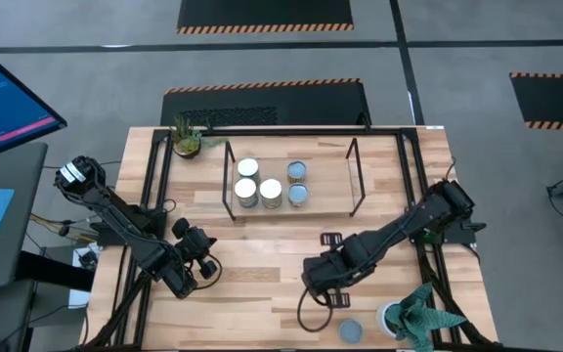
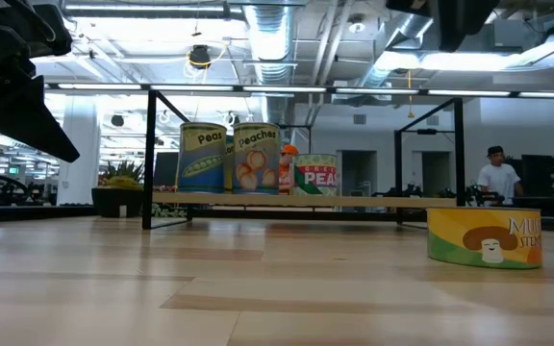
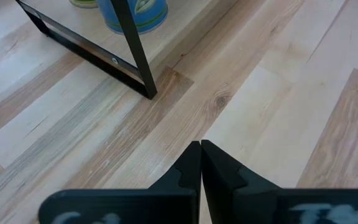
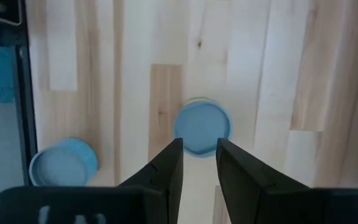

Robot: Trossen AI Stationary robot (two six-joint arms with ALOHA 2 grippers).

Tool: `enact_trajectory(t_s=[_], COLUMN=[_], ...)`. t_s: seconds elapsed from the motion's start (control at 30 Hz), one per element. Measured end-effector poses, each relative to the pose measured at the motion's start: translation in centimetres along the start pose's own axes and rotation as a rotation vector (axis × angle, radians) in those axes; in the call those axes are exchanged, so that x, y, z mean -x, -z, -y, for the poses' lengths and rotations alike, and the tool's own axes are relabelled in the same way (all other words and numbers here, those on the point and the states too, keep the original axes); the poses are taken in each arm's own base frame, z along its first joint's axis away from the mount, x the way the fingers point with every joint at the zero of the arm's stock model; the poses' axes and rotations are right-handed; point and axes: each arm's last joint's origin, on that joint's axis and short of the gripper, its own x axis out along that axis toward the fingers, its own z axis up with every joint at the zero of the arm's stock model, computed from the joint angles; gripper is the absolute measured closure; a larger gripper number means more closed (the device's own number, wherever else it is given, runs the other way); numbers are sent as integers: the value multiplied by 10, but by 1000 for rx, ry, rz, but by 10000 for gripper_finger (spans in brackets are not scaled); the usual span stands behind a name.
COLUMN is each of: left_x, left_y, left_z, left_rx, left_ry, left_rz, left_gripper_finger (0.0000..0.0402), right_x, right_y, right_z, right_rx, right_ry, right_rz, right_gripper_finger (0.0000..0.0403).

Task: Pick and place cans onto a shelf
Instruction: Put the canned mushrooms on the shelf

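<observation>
Can (image 4: 202,127) lies just beyond right fingers (image 4: 166,168), untouched.

table (image 1: 262,284): light wood planks | potted plants: far-left corner (image 1: 186,137), near-right corner (image 1: 420,315) | monitor (image 1: 3,98): far left | person (image 2: 497,175): background right

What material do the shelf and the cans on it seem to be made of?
The shelf: thin black rods, likely painted metal, matte; its board looks like pale wood, with visible grain. The cans: probably metal, judging by silvery-blue round tops in the high view, wrapped in printed labels, apparently paper.
</observation>
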Motion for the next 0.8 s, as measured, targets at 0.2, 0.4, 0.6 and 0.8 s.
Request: enact_trajectory(t_s=[0.2, 0.4, 0.6, 0.8], left_x=[0, 0, 0, 0], left_y=[0, 0, 0, 0], left_z=[0, 0, 0, 0], left_rx=[0, 0, 3, -5], left_ry=[0, 0, 2, 3], left_rz=[0, 0, 1, 0], left_gripper_finger=[401, 401, 401, 401], right_x=[1, 2, 3, 5], right_y=[4, 7, 9, 4], right_z=[-10, -18, -31, -43], right_rx=[19, -37, -9, -37], right_ry=[-7, -22, -55, -115], right_rz=[2, 16, 57, 142], right_gripper_finger=[282, 282, 282, 282])
